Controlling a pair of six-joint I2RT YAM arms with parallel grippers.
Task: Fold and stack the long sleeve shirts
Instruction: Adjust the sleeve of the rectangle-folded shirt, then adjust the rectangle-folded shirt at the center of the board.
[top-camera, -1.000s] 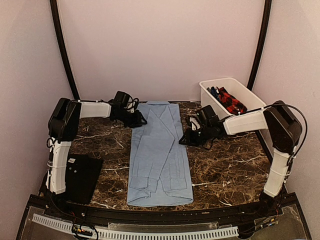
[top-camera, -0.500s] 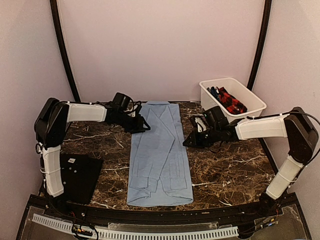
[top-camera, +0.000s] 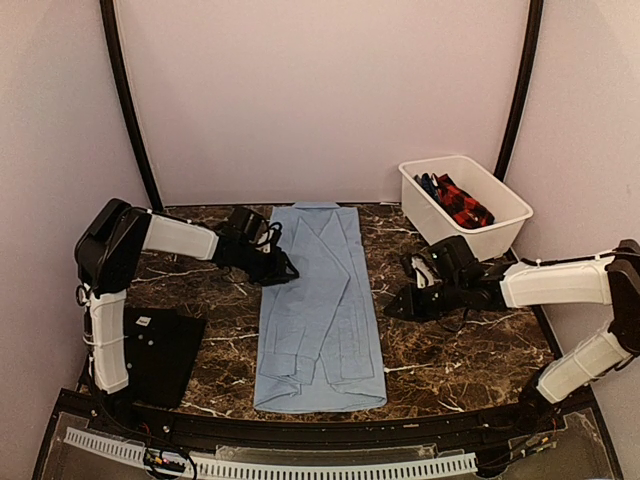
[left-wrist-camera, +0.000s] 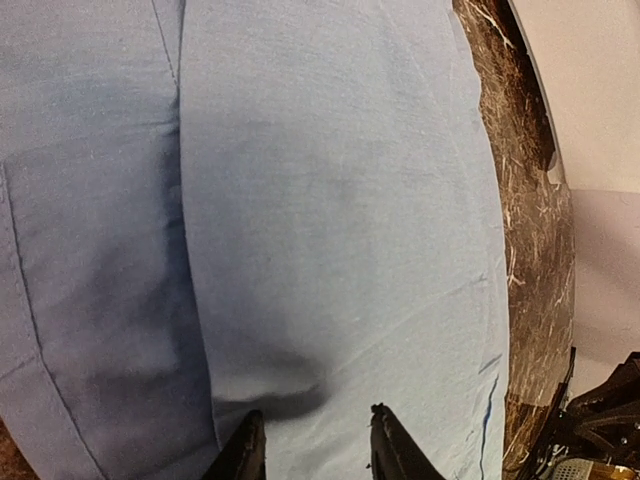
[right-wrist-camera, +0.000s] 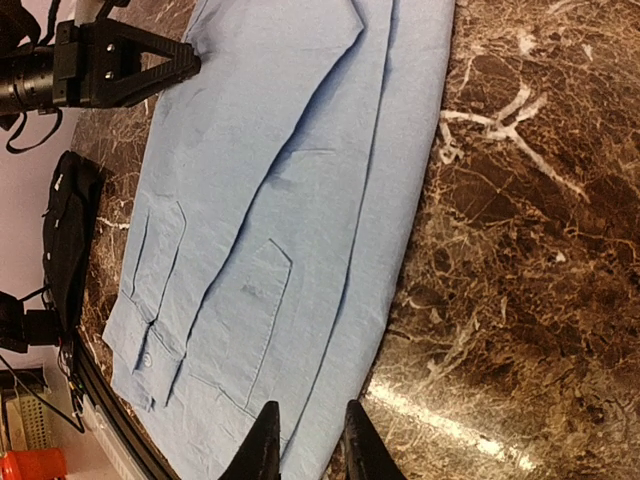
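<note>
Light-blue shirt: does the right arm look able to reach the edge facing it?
Probably yes. The right gripper sits low just beside the light-blue shirt, jaws apart, with only marble table between them; nothing appears to block it.

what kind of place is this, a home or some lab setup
Probably a lab robot cell, not a home: a marble-look table boxed in by plain walls, a left arm and right arm bolted at its edge, one light-blue shirt laid out flat.
</note>
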